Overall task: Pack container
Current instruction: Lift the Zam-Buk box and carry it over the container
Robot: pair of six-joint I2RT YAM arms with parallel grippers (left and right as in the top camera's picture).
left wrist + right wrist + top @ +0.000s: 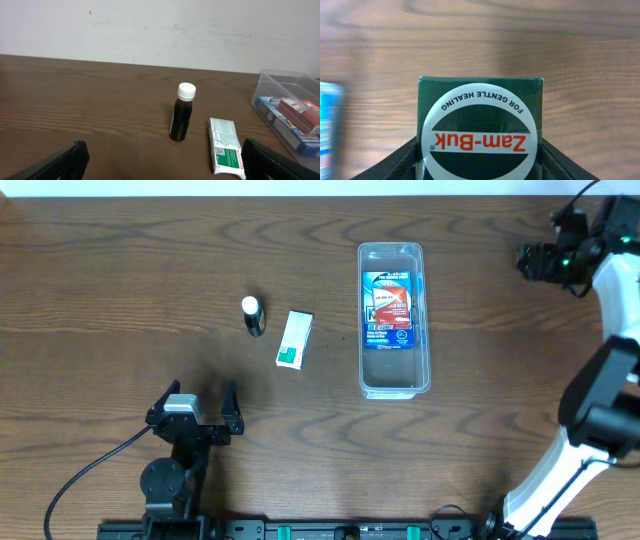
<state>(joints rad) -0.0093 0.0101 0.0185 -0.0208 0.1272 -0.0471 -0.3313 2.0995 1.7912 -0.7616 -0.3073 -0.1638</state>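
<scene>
**Container [392,383] and surroundings.** A misplaced drop is judged the main risk. The bin is narrow and about half its floor is taken by a blue packet [388,310], so a box released off-centre could catch the rim or land on the packet and tip out. A light bin may also be pushed along the table [120,280] if its wall is struck.

The container is shown as clear plastic, long and narrow with rounded corners. It lies right of the table's centre, with its near end bare.

To its left a green-and-white box [294,340] is seen lying flat, with a dark white-capped bottle [252,315] upright just beyond.

A green Zam-Buk box [480,100] is clamped between the fingers of the right gripper [480,155], well apart from the bin. The left gripper [195,415] is held wide apart and empty.
</scene>
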